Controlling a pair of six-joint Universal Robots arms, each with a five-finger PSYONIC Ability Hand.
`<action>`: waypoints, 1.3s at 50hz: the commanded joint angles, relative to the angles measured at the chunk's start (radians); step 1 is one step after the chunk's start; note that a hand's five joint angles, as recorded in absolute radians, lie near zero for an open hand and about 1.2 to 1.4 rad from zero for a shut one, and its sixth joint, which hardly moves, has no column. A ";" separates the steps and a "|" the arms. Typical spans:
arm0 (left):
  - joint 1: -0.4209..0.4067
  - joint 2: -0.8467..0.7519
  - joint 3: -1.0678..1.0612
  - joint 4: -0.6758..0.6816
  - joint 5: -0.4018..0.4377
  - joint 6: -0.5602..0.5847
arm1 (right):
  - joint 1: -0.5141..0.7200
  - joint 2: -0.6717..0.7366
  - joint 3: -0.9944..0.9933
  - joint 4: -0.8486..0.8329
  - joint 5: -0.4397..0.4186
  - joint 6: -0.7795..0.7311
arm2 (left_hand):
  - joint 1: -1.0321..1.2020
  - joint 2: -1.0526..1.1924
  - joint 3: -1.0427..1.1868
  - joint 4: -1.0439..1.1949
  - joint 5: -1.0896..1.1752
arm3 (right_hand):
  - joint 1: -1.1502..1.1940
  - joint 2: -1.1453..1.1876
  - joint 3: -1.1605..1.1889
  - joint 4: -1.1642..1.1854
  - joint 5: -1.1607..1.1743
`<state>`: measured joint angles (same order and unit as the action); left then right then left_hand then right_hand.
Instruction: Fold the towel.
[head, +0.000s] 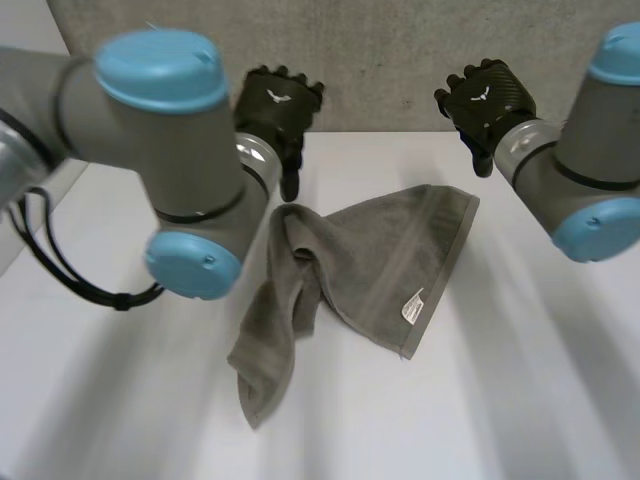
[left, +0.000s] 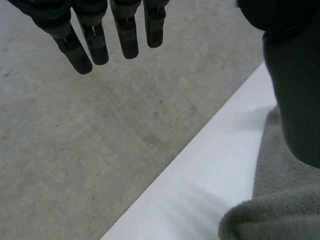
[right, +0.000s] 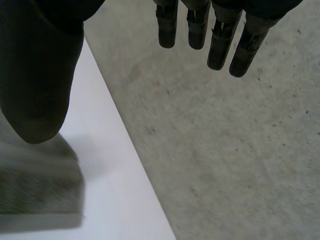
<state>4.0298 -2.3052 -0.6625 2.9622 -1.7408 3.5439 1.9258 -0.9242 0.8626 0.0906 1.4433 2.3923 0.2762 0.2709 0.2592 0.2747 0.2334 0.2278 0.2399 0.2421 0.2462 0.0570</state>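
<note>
A grey-green towel (head: 370, 260) lies rumpled in the middle of the white table (head: 520, 400), one side bunched into a long fold toward the front, a white label (head: 412, 306) on its near edge. My left hand (head: 275, 105) hovers above the table's far edge, just beyond the towel's left corner, open and empty. My right hand (head: 485, 100) hangs over the far edge past the towel's right corner, also open. In the left wrist view, the left hand (left: 95, 40) has straight fingers, with the towel (left: 280, 200) below its thumb. The right hand (right: 220, 40) is spread beyond the towel corner (right: 35, 190).
A grey speckled wall (head: 400, 50) rises behind the table's far edge (left: 200, 175). Bare white tabletop surrounds the towel on the left, right and front. My two bulky arms flank the towel.
</note>
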 joint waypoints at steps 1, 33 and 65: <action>0.035 0.170 -0.162 -0.043 -0.039 -0.121 | -0.004 -0.208 0.292 0.004 -0.107 0.060 | -0.066 -0.061 -0.049 -0.064 -0.197 | -0.053 -0.065 -0.068 -0.072 -0.057; -0.026 0.432 -0.967 0.057 -0.065 -0.436 | 0.019 -0.400 0.964 -0.216 -0.225 0.317 | -0.054 -0.049 -0.037 -0.052 -0.186 | -0.022 -0.035 -0.037 -0.041 -0.026; -0.075 0.276 -0.962 0.198 -0.204 -0.442 | 0.101 -0.136 0.871 -0.384 -0.207 0.324 | -0.048 -0.043 -0.031 -0.046 -0.180 | 0.174 0.162 0.160 0.156 0.170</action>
<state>3.9611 -2.0132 -1.6307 3.1500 -1.9457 3.1011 2.0230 -1.0931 1.7644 -0.2832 1.2268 2.7226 0.3087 0.3012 0.2891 0.3074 0.2729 0.3453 0.3299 0.3349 0.3388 0.1810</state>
